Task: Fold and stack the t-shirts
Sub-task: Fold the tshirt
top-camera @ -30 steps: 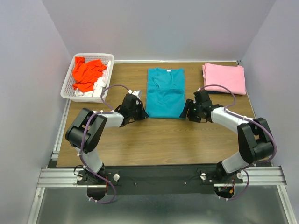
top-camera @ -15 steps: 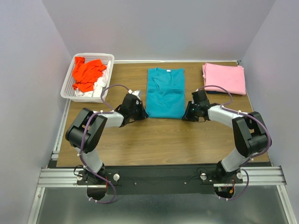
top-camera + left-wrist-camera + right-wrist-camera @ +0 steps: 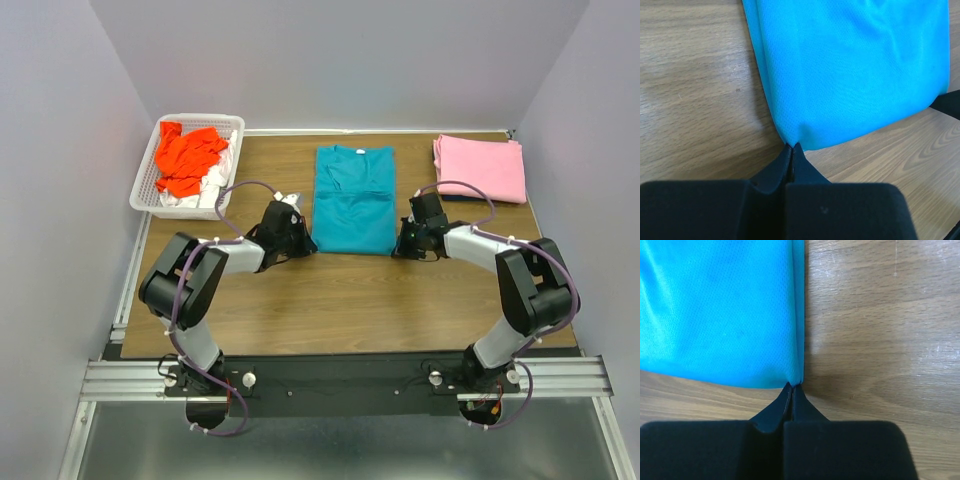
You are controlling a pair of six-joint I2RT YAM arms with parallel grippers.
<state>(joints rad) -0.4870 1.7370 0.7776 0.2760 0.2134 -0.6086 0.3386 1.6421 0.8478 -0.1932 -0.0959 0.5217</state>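
The teal-turquoise t-shirt [image 3: 352, 200] lies flat mid-table, sleeves folded in, collar at the far end. My left gripper [image 3: 310, 247] is shut on its near left corner; in the left wrist view the fingertips [image 3: 792, 146] pinch the cloth's corner [image 3: 850, 70]. My right gripper [image 3: 397, 249] is shut on the near right corner, tips [image 3: 791, 386] closed on the hem of the teal cloth [image 3: 720, 310]. A folded pink t-shirt [image 3: 480, 167] rests at the far right. An orange-red t-shirt [image 3: 188, 158] and a white one [image 3: 205, 192] lie crumpled in the basket.
The white lattice basket [image 3: 140, 190] stands at the table's far left corner. Bare wood table [image 3: 350, 300] stretches between the teal shirt and the arm bases. Grey walls close in the left, right and far sides.
My right gripper slid left to the teal shirt's near right corner and closed on it. The left gripper has stayed shut at the other corner.
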